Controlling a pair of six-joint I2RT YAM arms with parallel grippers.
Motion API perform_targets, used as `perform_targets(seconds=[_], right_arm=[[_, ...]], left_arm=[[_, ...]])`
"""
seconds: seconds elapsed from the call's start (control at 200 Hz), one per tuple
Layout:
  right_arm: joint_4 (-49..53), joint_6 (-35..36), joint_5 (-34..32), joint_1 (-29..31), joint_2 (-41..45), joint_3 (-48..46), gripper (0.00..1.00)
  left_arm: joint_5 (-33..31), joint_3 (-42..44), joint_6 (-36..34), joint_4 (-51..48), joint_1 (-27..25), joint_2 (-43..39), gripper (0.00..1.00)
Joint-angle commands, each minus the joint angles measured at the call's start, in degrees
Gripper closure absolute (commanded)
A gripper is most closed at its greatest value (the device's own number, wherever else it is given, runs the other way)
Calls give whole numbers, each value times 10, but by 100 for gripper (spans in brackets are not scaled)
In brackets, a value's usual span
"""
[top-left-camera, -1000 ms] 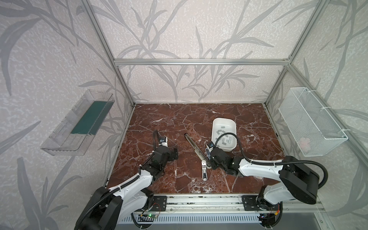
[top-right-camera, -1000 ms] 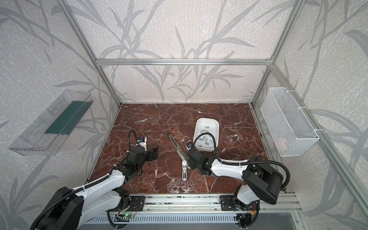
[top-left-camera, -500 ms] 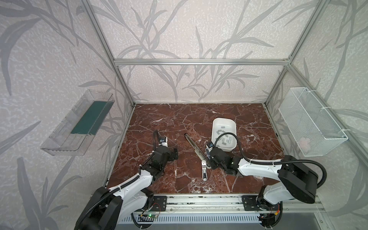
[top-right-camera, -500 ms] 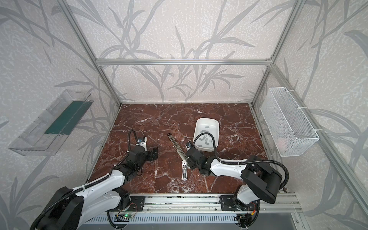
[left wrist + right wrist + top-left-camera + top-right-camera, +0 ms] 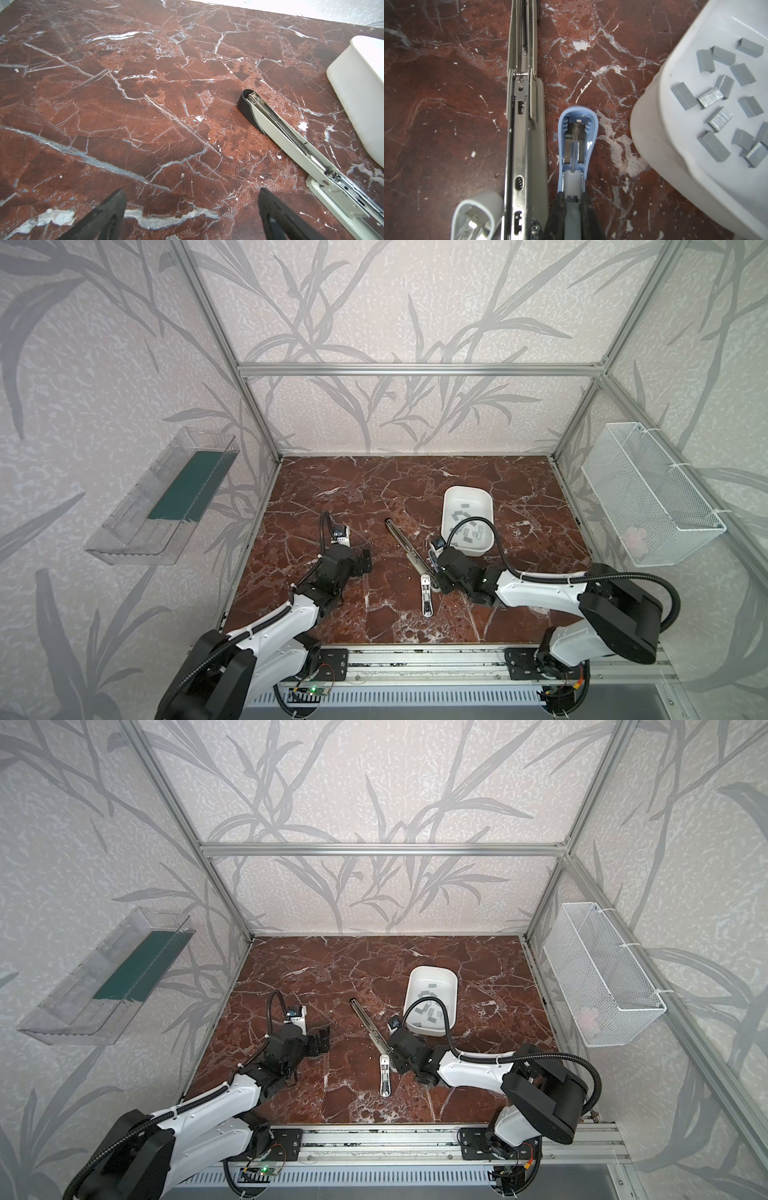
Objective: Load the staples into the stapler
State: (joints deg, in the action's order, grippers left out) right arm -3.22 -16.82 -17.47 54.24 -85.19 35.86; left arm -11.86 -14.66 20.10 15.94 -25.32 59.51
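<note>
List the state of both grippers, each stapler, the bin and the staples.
blue stapler: lid open, inside showing.
long stapler: opened out flat.
grey-white stapler: lid open, mostly out of frame.
white bin: upright, beside the staplers.
staples: loose in white bin, none picked.
left gripper: open, empty.
right gripper: shut on blue stapler.

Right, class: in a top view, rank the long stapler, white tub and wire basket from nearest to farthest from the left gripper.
1. Long stapler, just right of the left gripper.
2. White tub, farther right.
3. Wire basket, right wall.
</note>
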Motion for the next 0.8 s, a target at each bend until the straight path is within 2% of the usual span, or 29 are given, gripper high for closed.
perform_targets(seconds=[0.0,0.32,0.795], right_arm=[[-5,5,1,3,7,11,100],[0,-11,11,7,10,4,100],[20,-31,-12,14,25,-16,100]], left_arm=[[0,-15,4,2,4,4,1],[0,-16,3,2,3,6,1],[3,-15,3,2,4,7,1]])
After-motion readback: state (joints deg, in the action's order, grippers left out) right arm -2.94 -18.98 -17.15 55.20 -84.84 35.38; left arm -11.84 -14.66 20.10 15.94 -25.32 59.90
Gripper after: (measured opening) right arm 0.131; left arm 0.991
